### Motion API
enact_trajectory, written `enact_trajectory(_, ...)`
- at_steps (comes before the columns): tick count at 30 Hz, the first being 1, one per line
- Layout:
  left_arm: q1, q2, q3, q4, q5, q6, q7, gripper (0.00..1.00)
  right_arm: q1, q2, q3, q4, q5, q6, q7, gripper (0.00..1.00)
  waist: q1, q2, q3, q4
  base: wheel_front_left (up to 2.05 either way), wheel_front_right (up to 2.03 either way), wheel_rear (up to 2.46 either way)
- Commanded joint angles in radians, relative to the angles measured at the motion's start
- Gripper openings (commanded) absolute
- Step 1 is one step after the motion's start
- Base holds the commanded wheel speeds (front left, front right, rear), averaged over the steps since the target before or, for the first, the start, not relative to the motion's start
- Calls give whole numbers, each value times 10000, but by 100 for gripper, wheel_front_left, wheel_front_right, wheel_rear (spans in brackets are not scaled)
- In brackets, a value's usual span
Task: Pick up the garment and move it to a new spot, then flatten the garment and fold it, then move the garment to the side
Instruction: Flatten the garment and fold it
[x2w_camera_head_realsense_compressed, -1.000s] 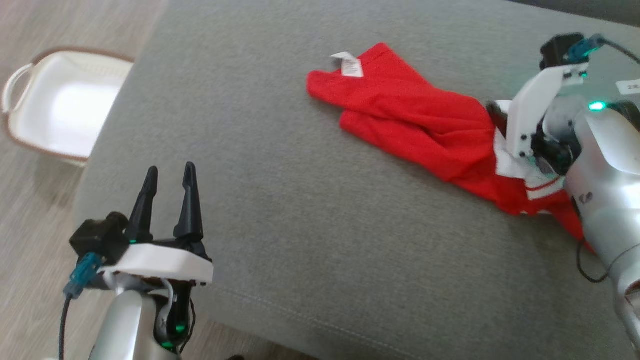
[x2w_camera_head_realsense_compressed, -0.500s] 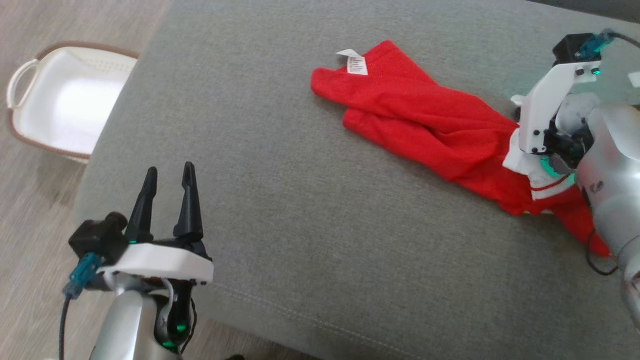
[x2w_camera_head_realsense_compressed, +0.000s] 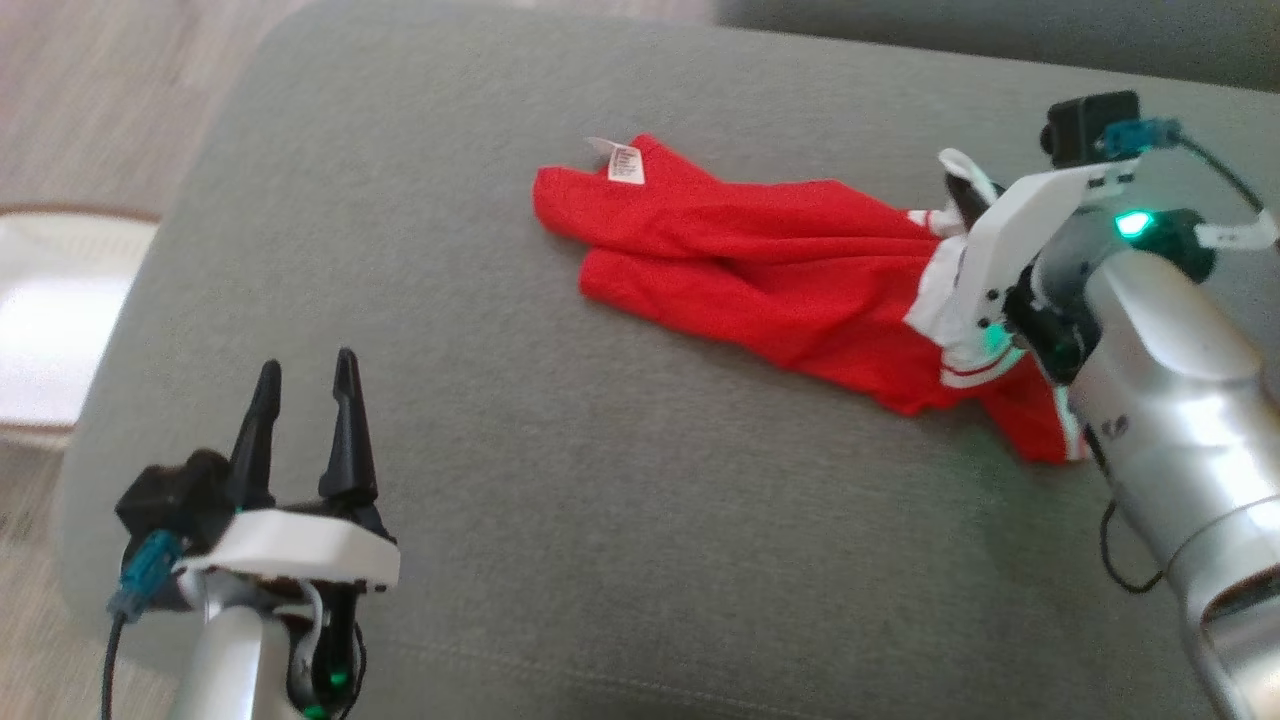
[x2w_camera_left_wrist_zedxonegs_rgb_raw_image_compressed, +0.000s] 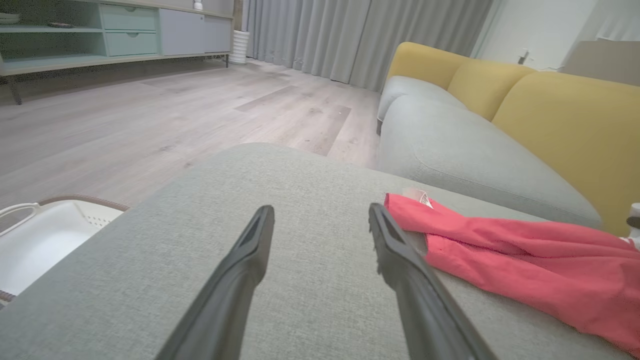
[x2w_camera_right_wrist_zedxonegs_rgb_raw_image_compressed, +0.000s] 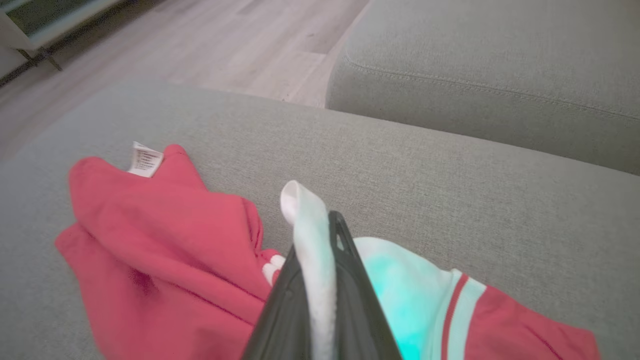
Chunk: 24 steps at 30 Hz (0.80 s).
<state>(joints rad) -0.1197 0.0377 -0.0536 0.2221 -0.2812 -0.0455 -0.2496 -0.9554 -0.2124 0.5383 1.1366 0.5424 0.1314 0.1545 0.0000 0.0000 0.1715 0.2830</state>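
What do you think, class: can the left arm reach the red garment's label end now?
Probably yes: the left tool is open and empty, with only bare cushion between it and the label end of the garment. The right tool grips the opposite end.

Left gripper gapes wide, right gripper clamps tight.

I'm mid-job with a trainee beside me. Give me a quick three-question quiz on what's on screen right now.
1. True or false: the left gripper is gripping the red garment.
2. What is the right gripper shut on? A) a sock B) the garment's white trim C) nothing
3. Fill in: the garment lies on a grey ____.

Key: 1 false, it is open and apart from the garment. 2 B. 3 cushion.
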Motion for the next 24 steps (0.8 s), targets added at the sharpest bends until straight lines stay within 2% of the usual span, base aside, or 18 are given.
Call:
enact_trajectory(1,-80,138,392,-324,137,-54,-122,100,181,118,155,-608,195,-7,-361,0,0,0,-492,-635,0,0,0)
enact_trajectory(9,322,202,712,-439,293,-61,-122,100,2166,-462,484,-2889,846,-7,-1241,0,0,0,-904,-1922,0,0,0)
enact_trajectory(13,446,216,821,-503,311,-64,-122,100,3421,-900,-47,-3664,830,-7,-1307,0,0,0,-1002,-2448,0,0,0)
enact_trajectory(18,543,215,877,-563,326,-37,-122,100,4657,-954,-848,-4317,747,-7,-1158,0,0,0,-1073,-2802,0,0,0)
enact_trajectory(19,539,222,883,-561,330,-52,-122,100,5205,-921,-1267,-4553,632,-7,-978,40,0,0,-1058,-2893,0,0,0)
enact_trajectory(20,539,222,883,-561,330,-52,-122,100,5205,-921,-1267,-4553,632,-7,-978,40,0,0,-1058,-2893,0,0,0)
enact_trajectory(21,526,231,884,-553,330,-65,-122,100,5442,-899,-1500,-4642,528,-7,-910,100,0,0,-1046,-2917,0,0,0)
enact_trajectory(24,487,253,893,-538,332,-88,-122,100,6010,-706,-2268,-5015,240,-7,-803,100,0,0,-1010,-2966,0,0,0)
